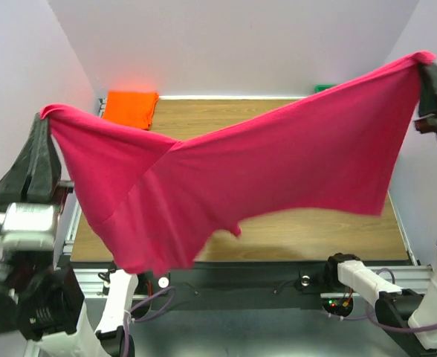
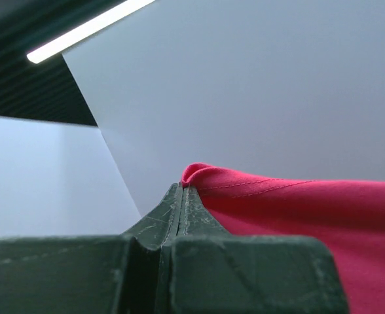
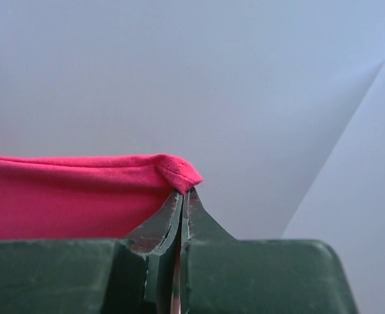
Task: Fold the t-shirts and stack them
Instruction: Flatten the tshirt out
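Over your table hangs the crimson t-shirt; left end effector and right end effector clamp corners, spreading it for folding

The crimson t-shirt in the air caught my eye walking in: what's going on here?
Two robot arms hold the crimson t-shirt stretched out in the air above the table. The left fingers are shut on one end, the right fingers on the opposite end, and the cloth sags between them. An orange t-shirt lies folded at the table's far left corner. The crimson one is not yet folded.
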